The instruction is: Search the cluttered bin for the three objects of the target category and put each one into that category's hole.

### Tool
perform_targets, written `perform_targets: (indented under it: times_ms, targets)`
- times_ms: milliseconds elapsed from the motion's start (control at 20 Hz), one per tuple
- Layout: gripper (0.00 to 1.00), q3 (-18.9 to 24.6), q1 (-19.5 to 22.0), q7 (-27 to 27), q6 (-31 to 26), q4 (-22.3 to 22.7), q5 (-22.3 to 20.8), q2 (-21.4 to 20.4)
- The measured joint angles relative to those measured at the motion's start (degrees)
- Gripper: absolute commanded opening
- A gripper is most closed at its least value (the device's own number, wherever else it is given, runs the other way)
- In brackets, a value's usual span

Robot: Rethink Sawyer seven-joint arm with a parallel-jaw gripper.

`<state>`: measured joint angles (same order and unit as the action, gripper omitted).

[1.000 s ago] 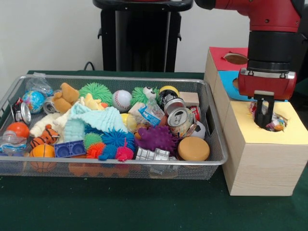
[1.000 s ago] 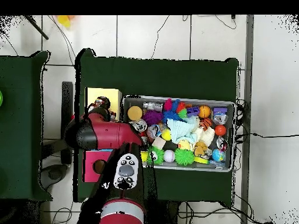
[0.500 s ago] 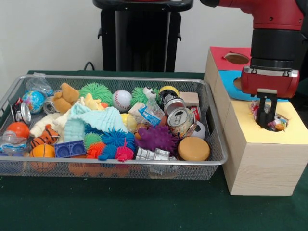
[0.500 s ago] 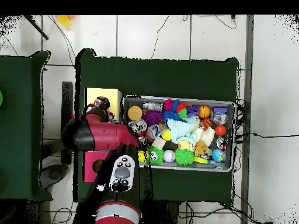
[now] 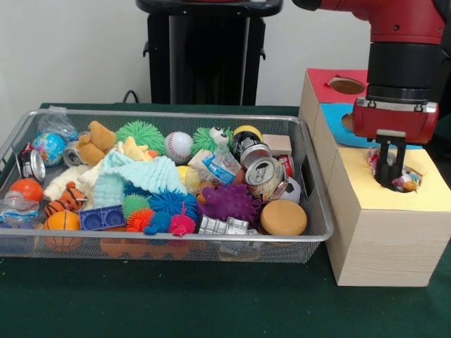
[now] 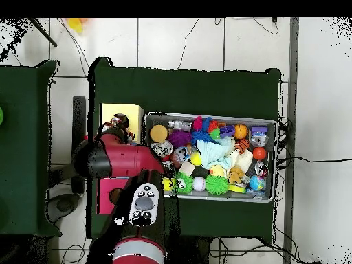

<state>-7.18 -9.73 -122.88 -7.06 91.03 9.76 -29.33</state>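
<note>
**Operator:** Front view first. I have the gripper (image 5: pixel 390 179) hanging at the mouth of the hole in the yellow-topped box section (image 5: pixel 423 193), with a crinkly clear packet (image 5: pixel 404 182) bunched in that hole around the fingers. I can't tell whether the fingers are pinching it or spread; they read as two dark bars.

**Observer:** And the bin?

**Operator:** The wire mesh bin (image 5: pixel 176 243) sits just left of the box. It looks full: crushed cans (image 5: pixel 265 176), spiky balls, plush toys, a baseball (image 5: pixel 177 146).

**Observer:** Overhead?

**Operator:** Overhead view, the red arm (image 6: pixel 117 158) covers the middle of the box; I see part of the red top, much of the yellow top (image 6: pixel 120 111) and something colourful at its edge. The gripper itself is hidden.

**Observer:** Risks?

**Operator:** My worry is the packet snagging on a finger and riding back out when I lift, or perching on the rim instead of dropping.
</note>
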Motion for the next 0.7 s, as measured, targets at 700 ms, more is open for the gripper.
perform_targets:
  times_ms: [700]
  targets:
    - [0.00,0.4,1.1,0.0,-7.1,0.1,-0.1,-4.4]
